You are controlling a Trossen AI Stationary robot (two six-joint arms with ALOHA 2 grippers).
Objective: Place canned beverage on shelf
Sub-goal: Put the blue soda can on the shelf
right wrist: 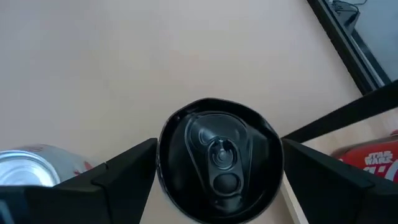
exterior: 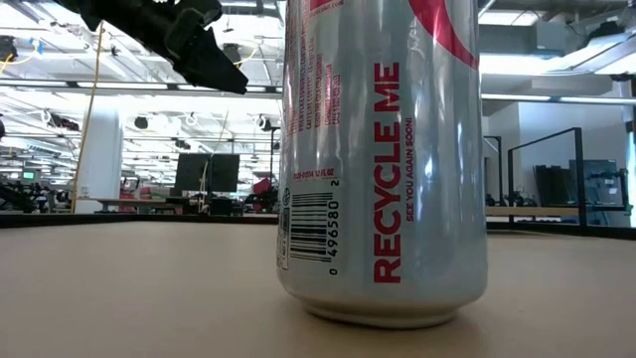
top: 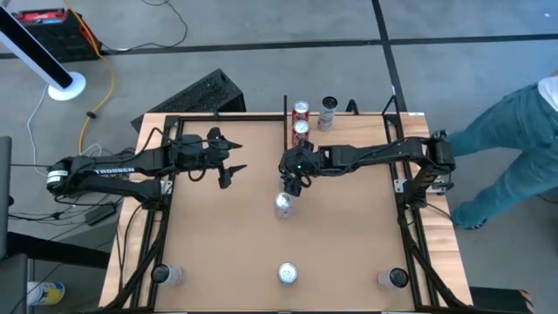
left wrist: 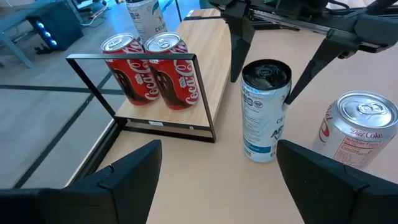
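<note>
Just off table centre, toward 12 o'clock: slim black-topped can (left wrist: 264, 112), upright on the brown tabletop (top: 218, 235), not on the shelf (left wrist: 213, 46). Straddled by the right gripper (top: 293, 180) from above, fingers spread wide on either side, small gaps showing, no grip. At 12 o'clock from the can, close by at the table's far edge: pale wood-grain shelf with a thin black frame (left wrist: 134, 57) upright along its edge, carrying two red cola cans (left wrist: 124, 71) (left wrist: 174, 74) side by side, touching. Also on the shelf, at about 1 o'clock: a white can (left wrist: 144, 18). Just beside the black-topped can at 6 o'clock: a silver Diet Coke can (left wrist: 357, 134), upright, apart from it. Farther out at 6 o'clock, near the table's front edge: another silver can (exterior: 383, 159) with red "RECYCLE ME" lettering. At 9 o'clock, well apart: left gripper (top: 231, 166), hovering above the table, fingers wide apart, holding nothing. Tabletop smooth, matte, bordered by black rails. Around it, grey floor with a yellow cable (top: 109, 87) at 10 o'clock and a person's legs (top: 506, 139) at 3 o'clock. Across the table: a bright open hall with ceiling lights, dark monitors and black frames.
</note>
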